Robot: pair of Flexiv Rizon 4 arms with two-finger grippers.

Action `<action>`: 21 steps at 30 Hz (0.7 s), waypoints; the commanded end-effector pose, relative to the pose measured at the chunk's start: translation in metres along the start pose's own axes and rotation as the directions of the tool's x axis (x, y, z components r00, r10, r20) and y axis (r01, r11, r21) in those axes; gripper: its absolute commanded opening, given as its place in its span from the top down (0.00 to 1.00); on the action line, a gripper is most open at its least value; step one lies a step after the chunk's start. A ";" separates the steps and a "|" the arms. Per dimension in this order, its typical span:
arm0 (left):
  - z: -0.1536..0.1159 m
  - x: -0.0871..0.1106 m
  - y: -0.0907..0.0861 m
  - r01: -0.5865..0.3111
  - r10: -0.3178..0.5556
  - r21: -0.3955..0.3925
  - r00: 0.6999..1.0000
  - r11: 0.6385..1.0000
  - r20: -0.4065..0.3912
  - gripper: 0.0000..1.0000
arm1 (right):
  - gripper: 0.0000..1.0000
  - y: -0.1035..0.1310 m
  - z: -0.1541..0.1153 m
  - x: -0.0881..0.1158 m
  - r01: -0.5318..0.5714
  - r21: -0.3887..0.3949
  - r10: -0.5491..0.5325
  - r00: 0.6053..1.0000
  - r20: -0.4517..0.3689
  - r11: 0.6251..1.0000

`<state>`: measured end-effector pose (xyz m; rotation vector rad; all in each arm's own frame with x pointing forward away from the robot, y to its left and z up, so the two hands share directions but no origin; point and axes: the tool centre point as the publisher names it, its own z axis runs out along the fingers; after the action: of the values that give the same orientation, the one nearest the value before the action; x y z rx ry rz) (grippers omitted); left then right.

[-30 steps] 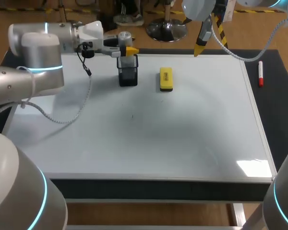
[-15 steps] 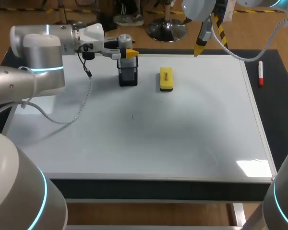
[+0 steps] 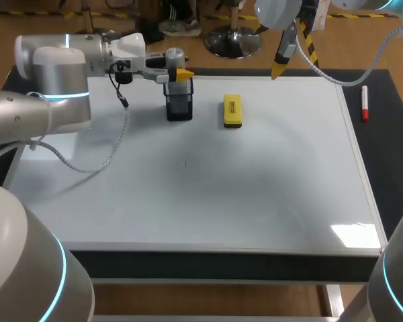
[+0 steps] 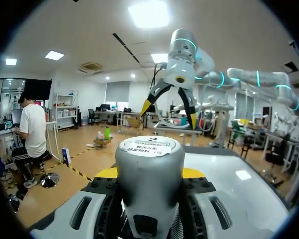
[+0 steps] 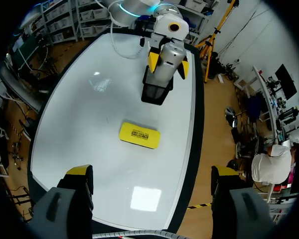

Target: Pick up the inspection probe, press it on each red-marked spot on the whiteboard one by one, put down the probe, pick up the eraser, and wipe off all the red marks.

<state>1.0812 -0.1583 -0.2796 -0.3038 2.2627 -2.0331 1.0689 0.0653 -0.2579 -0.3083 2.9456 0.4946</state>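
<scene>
The inspection probe, a silver cylinder, stands upright in a black mesh holder at the whiteboard's far edge, a little left of centre. My left gripper is level around the probe's top. In the left wrist view the probe fills the space at the gripper. The yellow eraser lies flat just right of the holder. My right gripper hangs open above the board's far edge, holding nothing. From the right wrist view, the eraser lies ahead of the right gripper, with the probe and holder beyond. I see no red marks on the board.
A red marker pen lies on the dark table strip right of the whiteboard. A small dark speck shows on the board near the middle. A thin cable droops from my left arm over the board's left part.
My left arm shifted very slightly at the holder. The probe has sunk slightly lower into the holder; the eraser and the right arm stay where they were.
</scene>
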 end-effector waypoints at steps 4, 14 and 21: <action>-0.006 -0.003 -0.006 -0.011 0.011 -0.001 1.000 1.000 0.009 0.00 | 0.00 0.000 -0.001 -0.001 0.001 0.005 -0.001 1.000 -0.004 1.000; -0.024 -0.004 -0.011 -0.087 0.090 -0.100 0.996 0.991 0.025 0.00 | 0.00 0.000 -0.001 -0.001 0.001 0.005 -0.001 1.000 -0.004 1.000; -0.045 -0.003 -0.010 -0.135 0.148 -0.200 0.988 0.970 0.050 0.00 | 0.00 0.000 -0.001 -0.001 0.001 0.005 -0.001 1.000 -0.004 1.000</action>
<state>1.0874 -0.1210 -0.2733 -0.1991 2.3523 -1.7656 1.0689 0.0653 -0.2580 -0.3083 2.9456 0.4946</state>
